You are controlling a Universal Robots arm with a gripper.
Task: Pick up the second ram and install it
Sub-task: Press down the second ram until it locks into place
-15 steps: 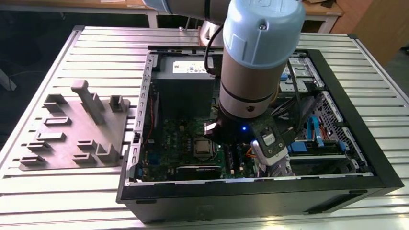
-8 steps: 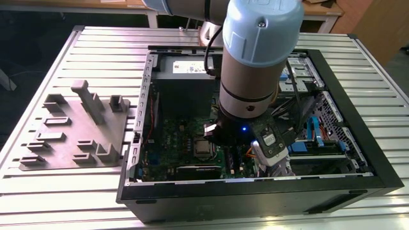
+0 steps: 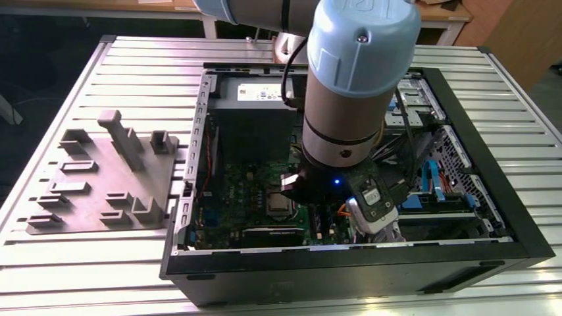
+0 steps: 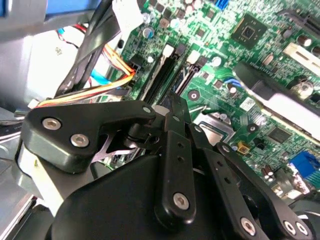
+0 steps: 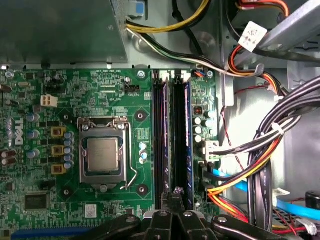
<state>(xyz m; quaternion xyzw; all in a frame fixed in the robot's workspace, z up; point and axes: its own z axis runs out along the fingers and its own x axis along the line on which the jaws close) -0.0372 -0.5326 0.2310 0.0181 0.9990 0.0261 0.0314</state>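
The second ram sits in its slot on the motherboard, inside the open case. The gripper, fingertips pressed together, hovers over its near end; push squarely, evenly.

**Green board, black case, pale blue arm**

The motherboard is bright green, speckled with silver solder points and small black chips. Its processor is dull silver in a darker metal frame. At 3 o'clock from it run four black memory slots; one carries a thin blue edge. Cable bundles mix black, red, orange, yellow and white. The computer case is black. The arm wears a pale blue cap over a grey-brown sleeve with one black band. The gripper is matt black with silver screws. The fixture plate is plain grey; the table is ribbed silver.
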